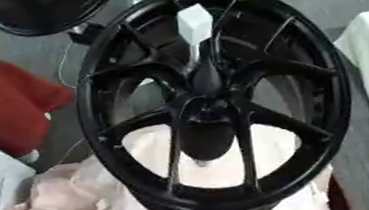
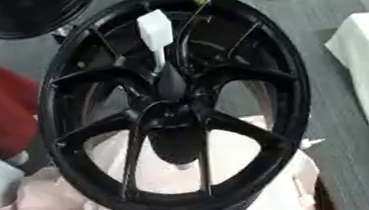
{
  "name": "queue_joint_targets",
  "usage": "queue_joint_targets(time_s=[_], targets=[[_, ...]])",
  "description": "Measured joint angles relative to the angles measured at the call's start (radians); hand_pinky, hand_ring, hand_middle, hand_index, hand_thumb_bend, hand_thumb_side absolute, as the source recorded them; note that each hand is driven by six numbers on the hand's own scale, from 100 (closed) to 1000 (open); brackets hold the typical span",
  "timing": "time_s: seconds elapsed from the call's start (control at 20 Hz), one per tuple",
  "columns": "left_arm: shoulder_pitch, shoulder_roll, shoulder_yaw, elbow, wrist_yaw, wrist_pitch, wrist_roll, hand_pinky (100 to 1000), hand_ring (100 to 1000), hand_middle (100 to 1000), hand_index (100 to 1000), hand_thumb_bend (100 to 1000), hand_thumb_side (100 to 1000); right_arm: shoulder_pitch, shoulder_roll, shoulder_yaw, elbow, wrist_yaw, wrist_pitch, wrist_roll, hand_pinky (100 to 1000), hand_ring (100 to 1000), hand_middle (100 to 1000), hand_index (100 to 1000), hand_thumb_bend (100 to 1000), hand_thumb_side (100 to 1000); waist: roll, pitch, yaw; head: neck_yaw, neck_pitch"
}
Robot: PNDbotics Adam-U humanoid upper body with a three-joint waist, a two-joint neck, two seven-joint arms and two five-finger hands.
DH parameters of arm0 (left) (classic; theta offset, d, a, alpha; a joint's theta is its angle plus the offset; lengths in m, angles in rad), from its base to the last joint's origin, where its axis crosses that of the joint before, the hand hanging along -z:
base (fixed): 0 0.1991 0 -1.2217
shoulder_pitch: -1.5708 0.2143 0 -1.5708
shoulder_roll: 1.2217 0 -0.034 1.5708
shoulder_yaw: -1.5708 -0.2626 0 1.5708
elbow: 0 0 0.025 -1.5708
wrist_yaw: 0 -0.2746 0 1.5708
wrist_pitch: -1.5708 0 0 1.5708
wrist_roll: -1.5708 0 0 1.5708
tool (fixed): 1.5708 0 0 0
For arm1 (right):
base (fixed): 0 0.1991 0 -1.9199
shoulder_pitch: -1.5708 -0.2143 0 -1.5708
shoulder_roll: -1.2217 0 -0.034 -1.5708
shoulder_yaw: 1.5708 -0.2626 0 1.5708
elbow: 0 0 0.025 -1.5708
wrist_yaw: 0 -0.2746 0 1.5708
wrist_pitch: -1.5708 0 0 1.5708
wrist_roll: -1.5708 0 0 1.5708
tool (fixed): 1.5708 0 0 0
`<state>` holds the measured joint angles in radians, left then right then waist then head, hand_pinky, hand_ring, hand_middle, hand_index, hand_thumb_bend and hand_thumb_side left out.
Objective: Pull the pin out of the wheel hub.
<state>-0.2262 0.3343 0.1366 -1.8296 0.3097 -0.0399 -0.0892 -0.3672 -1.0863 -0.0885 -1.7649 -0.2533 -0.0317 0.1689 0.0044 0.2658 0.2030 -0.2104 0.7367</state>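
Only part of a robot hand is showing — so its fingers' state cannot be told — while the white block-headed pin (image 1: 194,25) is sitting in the centre of the glossy black spoked wheel hub (image 1: 214,104), awaiting reach and grasp.

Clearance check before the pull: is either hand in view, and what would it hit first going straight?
One hand shows only in part at the top edge of both views, so no heading is readable. From the camera side, one would probably meet the white-headed pin or the wheel hub spokes first.
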Motion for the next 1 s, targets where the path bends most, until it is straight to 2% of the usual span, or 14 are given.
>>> queue_joint_targets(time_s=[0.15, 0.25, 0.35, 0.5, 0.55, 0.65, 0.7, 0.75, 0.9, 1.0], targets=[[0.007, 0.000, 0.006, 0.000, -0.002, -0.003, 0.005, 617, 634, 539, 760, 100, 790, 0.089, 0.024, -0.124, 0.091, 0.079, 0.003, -0.138, 836, 742, 334, 460, 100, 100, 0.000, 0.000, -0.011, 0.013, 0.000], [0.008, 0.000, 0.010, 0.000, -0.002, -0.004, 0.008, 617, 635, 540, 760, 100, 789, 0.137, 0.048, -0.187, 0.152, 0.145, 0.018, -0.216, 840, 755, 372, 493, 100, 100, 0.000, 0.000, -0.015, 0.018, -0.001], [0.009, 0.001, 0.013, 0.000, -0.002, -0.005, 0.012, 617, 635, 540, 760, 100, 789, 0.181, 0.072, -0.240, 0.217, 0.226, 0.048, -0.286, 856, 811, 506, 643, 100, 100, 0.000, 0.000, -0.020, 0.024, -0.001], [0.011, 0.003, 0.015, 0.000, -0.002, -0.006, 0.015, 618, 635, 541, 760, 100, 789, 0.225, 0.111, -0.287, 0.306, 0.319, 0.091, -0.342, 902, 938, 773, 888, 100, 124, 0.000, 0.000, -0.022, 0.031, -0.001], [0.011, 0.005, 0.015, 0.000, -0.002, -0.006, 0.016, 618, 636, 541, 761, 100, 789, 0.235, 0.123, -0.297, 0.331, 0.340, 0.098, -0.347, 920, 974, 825, 930, 100, 118, 0.000, 0.000, -0.023, 0.033, -0.001], [0.011, 0.008, 0.016, 0.000, -0.002, -0.007, 0.017, 618, 636, 542, 761, 100, 789, 0.248, 0.142, -0.313, 0.365, 0.373, 0.099, -0.342, 929, 995, 857, 971, 100, 100, 0.000, 0.000, -0.023, 0.035, -0.001], [0.011, 0.008, 0.017, 0.000, -0.002, -0.007, 0.017, 618, 636, 542, 761, 100, 789, 0.254, 0.151, -0.320, 0.373, 0.386, 0.091, -0.335, 929, 997, 859, 983, 100, 473, 0.000, 0.000, -0.023, 0.036, -0.001], [0.011, 0.008, 0.018, 0.000, -0.002, -0.007, 0.017, 619, 636, 542, 761, 100, 789, 0.256, 0.160, -0.327, 0.377, 0.394, 0.077, -0.327, 930, 1000, 863, 991, 100, 572, 0.000, 0.000, -0.023, 0.037, -0.001], [0.012, 0.008, 0.020, 0.000, -0.002, -0.008, 0.017, 619, 637, 542, 761, 100, 790, 0.262, 0.180, -0.344, 0.375, 0.387, 0.021, -0.313, 926, 995, 860, 1000, 100, 580, 0.000, 0.000, -0.024, 0.037, -0.001], [0.013, 0.008, 0.021, 0.000, -0.002, -0.008, 0.017, 620, 637, 543, 761, 100, 789, 0.260, 0.189, -0.352, 0.367, 0.347, -0.006, -0.327, 907, 954, 795, 937, 100, 533, 0.000, 0.000, -0.024, 0.037, -0.001]])
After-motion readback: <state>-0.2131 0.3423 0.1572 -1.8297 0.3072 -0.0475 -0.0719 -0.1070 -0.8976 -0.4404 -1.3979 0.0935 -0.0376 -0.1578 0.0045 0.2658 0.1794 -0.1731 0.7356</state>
